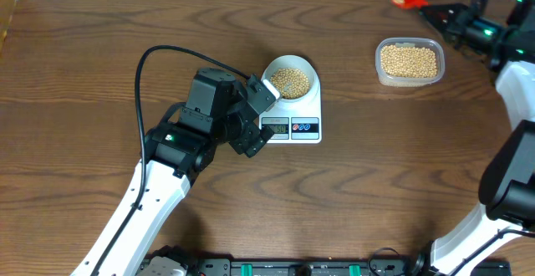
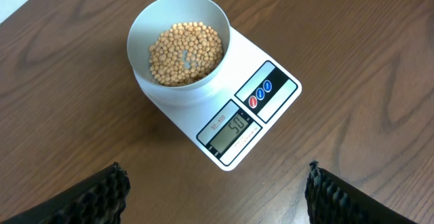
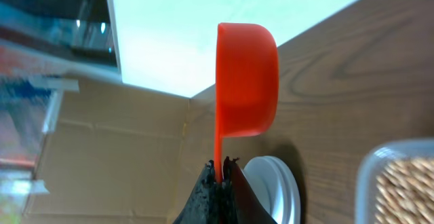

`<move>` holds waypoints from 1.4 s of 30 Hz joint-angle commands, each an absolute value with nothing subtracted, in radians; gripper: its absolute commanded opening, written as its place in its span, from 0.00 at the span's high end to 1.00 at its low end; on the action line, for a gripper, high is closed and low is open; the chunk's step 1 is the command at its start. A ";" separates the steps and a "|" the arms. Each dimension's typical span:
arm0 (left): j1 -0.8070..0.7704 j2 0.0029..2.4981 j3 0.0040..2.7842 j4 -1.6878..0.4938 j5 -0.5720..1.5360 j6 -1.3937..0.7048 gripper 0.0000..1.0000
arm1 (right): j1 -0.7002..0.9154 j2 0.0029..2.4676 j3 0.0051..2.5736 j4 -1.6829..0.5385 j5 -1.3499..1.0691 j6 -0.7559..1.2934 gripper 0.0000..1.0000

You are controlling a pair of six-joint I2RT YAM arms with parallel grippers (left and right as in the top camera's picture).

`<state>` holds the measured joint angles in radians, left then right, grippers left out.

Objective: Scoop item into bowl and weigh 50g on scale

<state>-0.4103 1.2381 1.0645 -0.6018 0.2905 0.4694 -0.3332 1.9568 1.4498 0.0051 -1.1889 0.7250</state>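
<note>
Well, I think the weighing is about done. The bowl (image 2: 144,26) sits on the far end of the scale (image 2: 279,94), and it has a good pile of beans (image 2: 186,53) in it. The little screen (image 2: 232,129) on the near end seems to show fifty, but the digits are small, so I am not fully sure.

My left gripper (image 2: 217,202) hangs over the table at the near left side of the scale. It is wide open and holds nothing. From its camera the bowl lies straight ahead and a bit left, with the screen between the bowl and the jaws. The scale's long side runs from near to far, and the bowl is at the far end.

My right gripper (image 3: 222,173) is well away, at the far right of the table. It is pinched tight on the thin handle of the red scoop (image 3: 247,81). I cannot see any beans in the scoop from this side. The clear tub (image 1: 378,69) of beans lies on the near side of the scoop, to the right of the bowl.

So the left arm is much nearer the bowl. If more beans are needed, the scoop has to come left to the bowl. If not, I would leave the bowl alone, since a bump could change the number.
</note>
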 commanded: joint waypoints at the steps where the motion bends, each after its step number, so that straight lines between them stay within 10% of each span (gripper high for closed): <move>1: -0.409 1.234 1.066 -0.602 0.303 0.478 0.14 | -0.360 1.964 1.451 -0.079 -1.257 0.651 0.98; 14: -0.409 1.234 1.066 -0.602 0.303 0.478 0.14 | -0.356 1.947 1.451 -0.560 -1.075 0.271 0.98; 42: -0.409 1.234 1.066 -0.602 0.303 0.478 0.14 | -0.226 1.758 1.451 -0.721 -0.322 -0.163 0.99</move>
<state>-0.4103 1.2381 1.0645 -0.6018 0.2905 0.4694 -0.2638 1.7786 1.4498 -0.7139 -0.4767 -0.0746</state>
